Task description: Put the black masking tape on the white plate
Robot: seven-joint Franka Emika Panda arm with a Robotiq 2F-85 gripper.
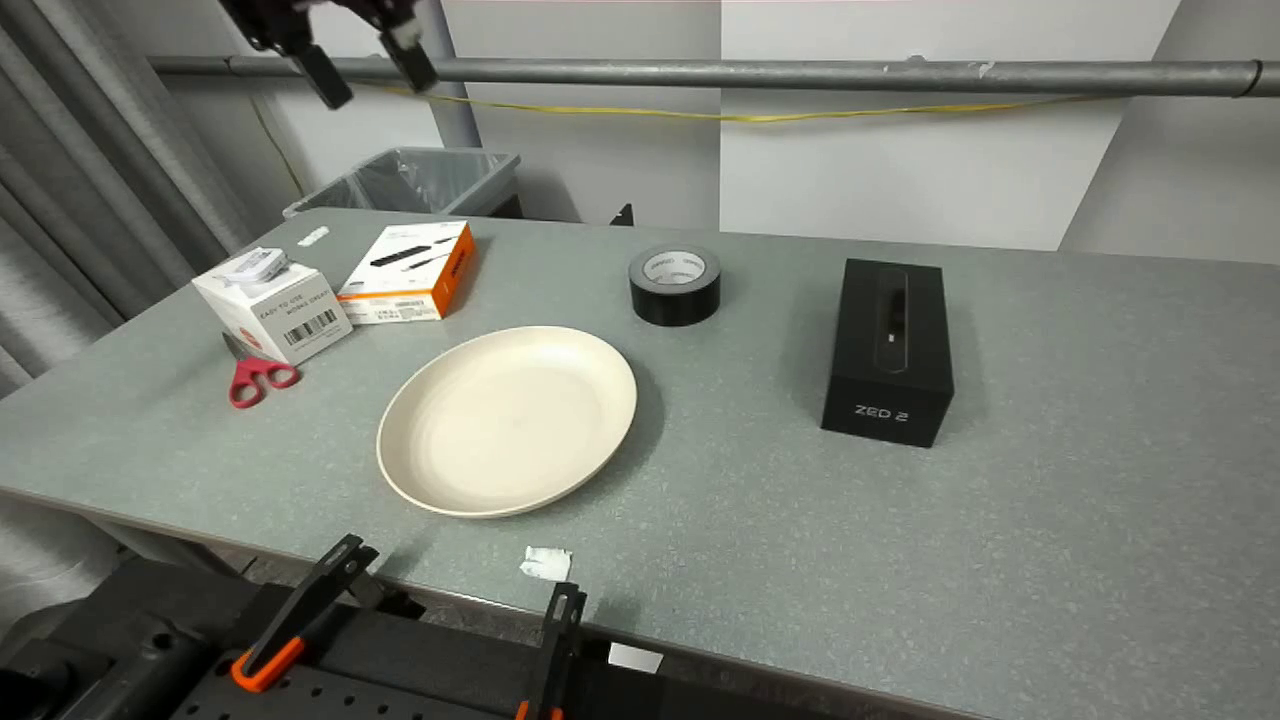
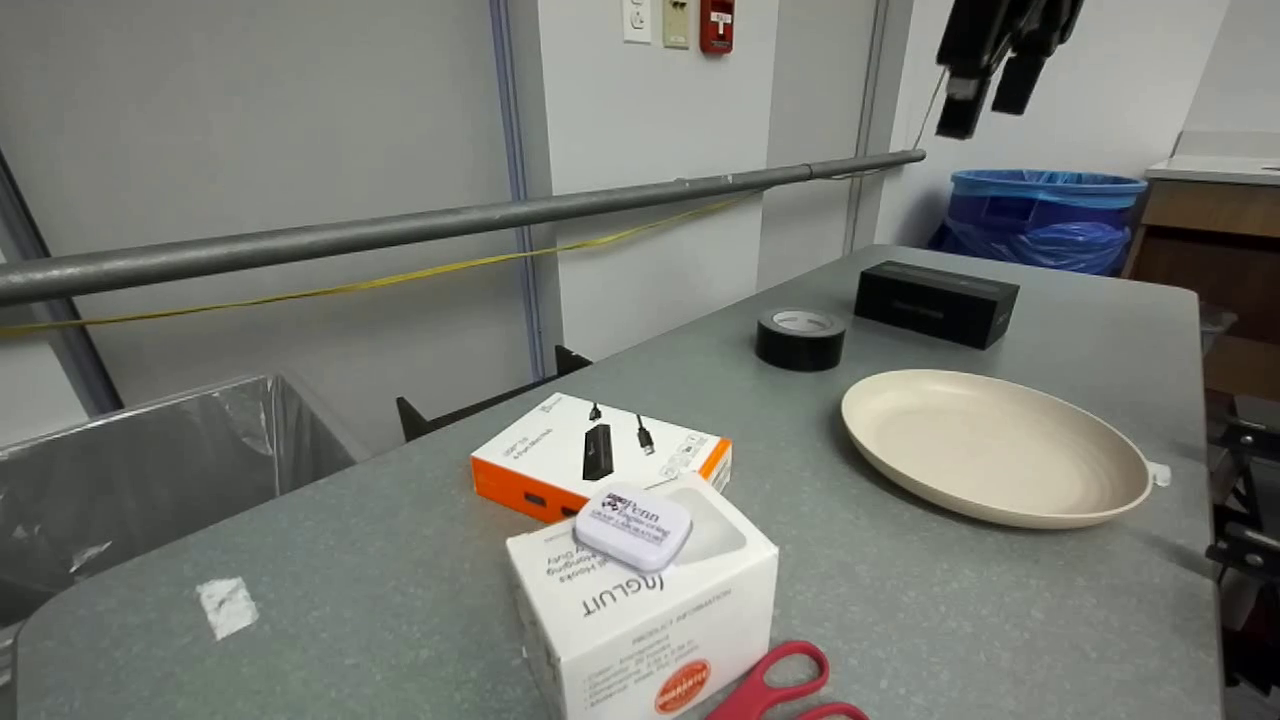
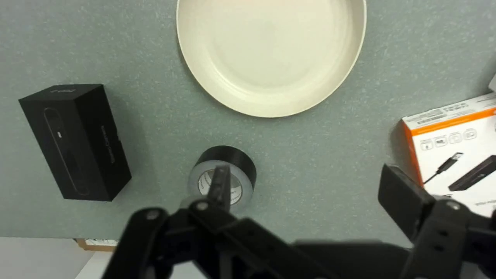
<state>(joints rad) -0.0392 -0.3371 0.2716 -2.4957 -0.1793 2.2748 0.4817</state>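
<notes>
The black masking tape [image 1: 676,303] is a black ring lying flat on the grey table, with a greyish top and a pale core. It also shows in an exterior view [image 2: 800,349] and in the wrist view [image 3: 237,158], where a finger covers part of its hole. The cream-white plate [image 1: 507,420] lies bare on the table, apart from the tape; it also shows in an exterior view [image 2: 995,445] and in the wrist view [image 3: 271,54]. My gripper [image 1: 380,88] is open and empty, high above the table; its wide-apart fingers show in the wrist view [image 3: 305,174].
A black ZED 2 box [image 1: 888,350] stands beyond the tape. An orange-and-white box [image 1: 405,270], a white box [image 1: 275,312] with a small tin [image 2: 633,526] on top, and red scissors [image 1: 262,380] lie on the plate's other side. A pipe [image 1: 800,74] runs behind the table.
</notes>
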